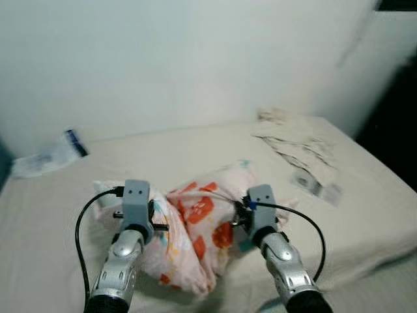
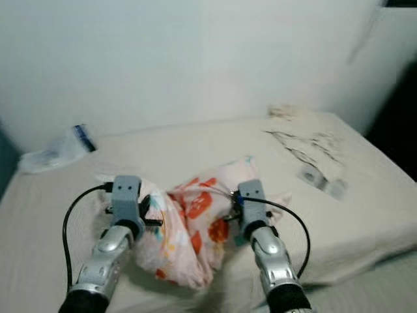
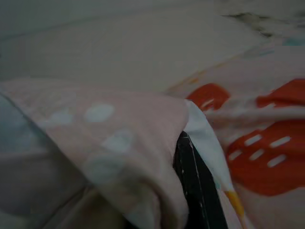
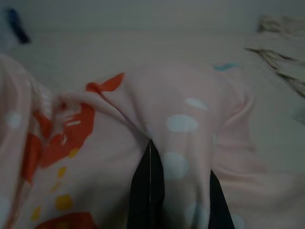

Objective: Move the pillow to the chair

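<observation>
Left eye view gives me a pale wall [image 1: 195, 59] behind a wide bed [image 1: 208, 156] in a cream sheet, with a rumpled patterned cloth [image 1: 300, 147] lying toward its far right corner and a clear plastic bag [image 1: 49, 156] at its far left edge. Near the front of the bed sits the pink pillow [image 1: 202, 222] with red flowers, bunched up between my two arms. My left gripper [image 3: 200, 191] and right gripper [image 4: 176, 191] each reach forward from either side and pinch a fold of the pillow's fabric between their black fingers.
</observation>
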You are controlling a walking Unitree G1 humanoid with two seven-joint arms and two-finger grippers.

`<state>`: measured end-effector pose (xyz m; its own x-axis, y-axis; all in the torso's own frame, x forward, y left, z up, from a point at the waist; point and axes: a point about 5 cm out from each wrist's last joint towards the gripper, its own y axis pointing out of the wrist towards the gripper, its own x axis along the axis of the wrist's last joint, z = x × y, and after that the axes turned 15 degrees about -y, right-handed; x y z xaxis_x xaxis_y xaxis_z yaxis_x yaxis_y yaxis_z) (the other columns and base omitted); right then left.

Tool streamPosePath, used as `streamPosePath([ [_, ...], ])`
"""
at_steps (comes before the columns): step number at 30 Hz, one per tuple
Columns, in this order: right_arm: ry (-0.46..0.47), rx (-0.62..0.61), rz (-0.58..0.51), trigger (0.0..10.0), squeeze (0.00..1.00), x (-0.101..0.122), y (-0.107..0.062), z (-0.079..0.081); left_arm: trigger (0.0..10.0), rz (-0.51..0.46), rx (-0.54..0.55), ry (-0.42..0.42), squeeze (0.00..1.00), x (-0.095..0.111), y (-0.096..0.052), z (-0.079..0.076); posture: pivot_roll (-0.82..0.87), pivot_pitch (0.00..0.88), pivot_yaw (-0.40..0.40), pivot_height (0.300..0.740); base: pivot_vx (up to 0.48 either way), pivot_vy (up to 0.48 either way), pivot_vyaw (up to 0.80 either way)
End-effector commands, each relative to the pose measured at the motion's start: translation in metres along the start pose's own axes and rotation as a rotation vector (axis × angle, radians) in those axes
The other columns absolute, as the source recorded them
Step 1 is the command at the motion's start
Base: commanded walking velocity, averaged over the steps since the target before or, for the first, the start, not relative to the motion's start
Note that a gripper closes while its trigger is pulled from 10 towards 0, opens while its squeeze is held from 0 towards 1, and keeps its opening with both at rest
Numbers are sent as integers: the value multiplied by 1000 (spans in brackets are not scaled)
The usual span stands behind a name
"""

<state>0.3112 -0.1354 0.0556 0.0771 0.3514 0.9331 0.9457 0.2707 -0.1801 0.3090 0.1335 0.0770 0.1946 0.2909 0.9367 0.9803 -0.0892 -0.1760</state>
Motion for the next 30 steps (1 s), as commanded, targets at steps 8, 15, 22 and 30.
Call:
streamPosePath([
  [8, 11, -7, -51, 10000, 0, 12, 4, -2, 10000, -9, -14, -4, 0, 0, 2, -5, 77, 71, -28, 740, 0, 0, -800],
  [15, 13, 3, -45, 10000, 0, 10, 4, 0, 10000, -11, -2, -6, 0, -1, 0, -2, 84, 68, -37, 740, 0, 0, -800],
  [22, 9, 14, -49, 10000, 0, 13, 7, 1, 10000, -11, 8, -5, 0, -3, -1, 2, 81, 59, -39, 740, 0, 0, -800],
  [30, 5, 13, -53, 10000, 0, 14, 7, 0, 10000, -16, 6, -4, 0, -1, 0, 2, 79, 51, -35, 740, 0, 0, -800],
])
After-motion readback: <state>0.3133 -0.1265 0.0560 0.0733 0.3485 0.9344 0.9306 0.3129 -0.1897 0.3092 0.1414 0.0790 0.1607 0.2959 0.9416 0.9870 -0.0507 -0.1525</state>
